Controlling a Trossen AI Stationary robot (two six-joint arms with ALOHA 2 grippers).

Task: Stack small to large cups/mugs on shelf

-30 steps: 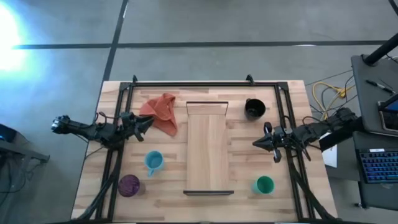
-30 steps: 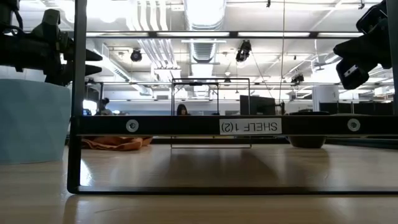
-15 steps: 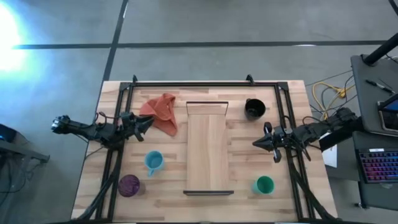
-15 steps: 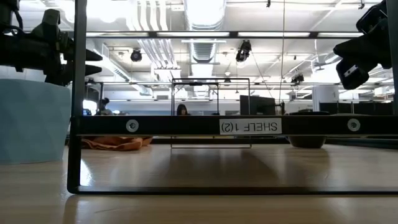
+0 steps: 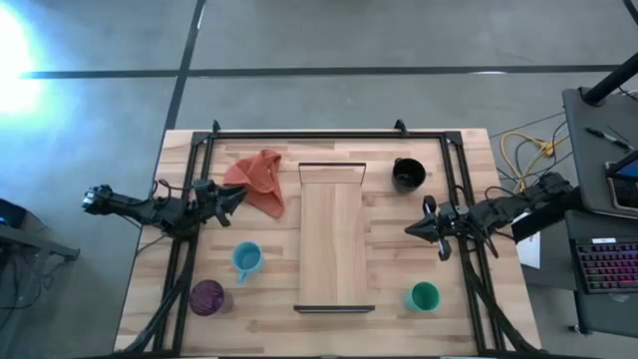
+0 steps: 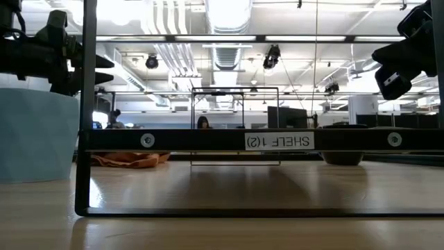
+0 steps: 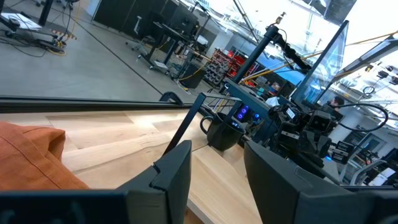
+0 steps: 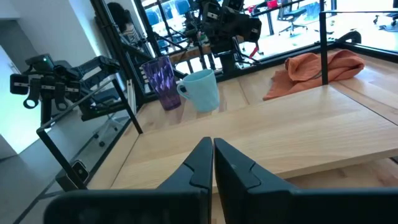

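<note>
The shelf (image 5: 334,237) is a long, narrow board of pale wood raised level above the middle of the table (image 5: 459,324), with a thin dark rail at each short end; the near rail carries a white label seen in the low view. No cup stands on it. The black cup (image 5: 408,175) sits just beside the shelf's far right corner. The green cup (image 5: 424,296) stands near its near right corner. The light blue cup (image 5: 246,259), with a handle, stands to the left of the shelf, and the purple cup (image 5: 206,296), translucent and ribbed, stands nearer the table's left front corner. An orange cloth (image 5: 259,179) lies crumpled by the shelf's far left corner. The left gripper (image 5: 236,196) hangs above the table beside the cloth, fingers parted and empty. The right gripper (image 5: 411,229) hangs right of the shelf, between the black and green cups, fingers pressed together on nothing.
</note>
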